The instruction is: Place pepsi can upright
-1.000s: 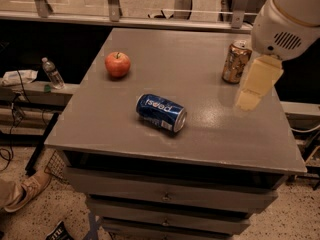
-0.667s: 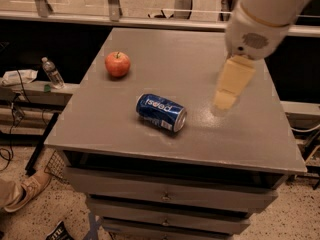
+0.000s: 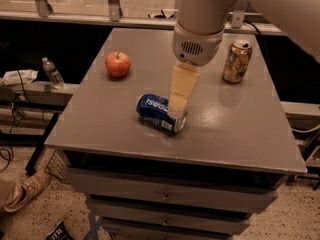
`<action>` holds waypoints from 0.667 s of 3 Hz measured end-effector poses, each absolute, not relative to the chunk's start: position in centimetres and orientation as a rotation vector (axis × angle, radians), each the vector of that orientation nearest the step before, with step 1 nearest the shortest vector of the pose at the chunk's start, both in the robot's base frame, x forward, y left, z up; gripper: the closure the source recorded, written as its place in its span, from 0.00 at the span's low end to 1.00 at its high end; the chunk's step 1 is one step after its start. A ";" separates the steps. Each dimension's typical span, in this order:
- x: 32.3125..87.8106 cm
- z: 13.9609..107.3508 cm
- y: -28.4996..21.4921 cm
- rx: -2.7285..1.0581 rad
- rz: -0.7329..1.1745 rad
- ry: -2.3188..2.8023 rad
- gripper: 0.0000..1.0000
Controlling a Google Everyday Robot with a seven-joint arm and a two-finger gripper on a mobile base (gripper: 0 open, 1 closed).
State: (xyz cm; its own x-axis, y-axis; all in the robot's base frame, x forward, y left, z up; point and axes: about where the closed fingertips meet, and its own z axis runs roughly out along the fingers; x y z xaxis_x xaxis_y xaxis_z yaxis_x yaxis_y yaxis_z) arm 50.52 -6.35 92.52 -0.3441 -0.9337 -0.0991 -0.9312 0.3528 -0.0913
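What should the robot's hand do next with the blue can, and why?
Probably lower the gripper onto the pepsi can and grasp it: the can lies on its side on the table, and the gripper hangs right over its silver end.

The dark blue pepsi can (image 3: 154, 109) lies on its side (lettering up), the pincer (image 3: 177, 107) over its right end.

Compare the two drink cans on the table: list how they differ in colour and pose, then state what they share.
Colour: the pepsi can is dark blue with white lettering; the gold-brown can is golden. Pose: the pepsi can lies on its side; the gold-brown can stands upright. Company: the gripper hangs at the pepsi can's right end; the gold-brown can stands alone. Both are drink cans on the table.
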 end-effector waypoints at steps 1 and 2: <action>51.6 90.4 -4.4 -1.678 0.002 2.540 0.00; 53.0 87.9 -3.0 -1.624 0.009 2.620 0.00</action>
State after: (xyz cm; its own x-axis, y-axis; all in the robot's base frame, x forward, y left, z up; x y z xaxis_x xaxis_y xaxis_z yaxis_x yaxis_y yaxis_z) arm 53.03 -3.04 87.92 -0.4433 -0.8948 -0.0534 -0.8951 0.4450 -0.0260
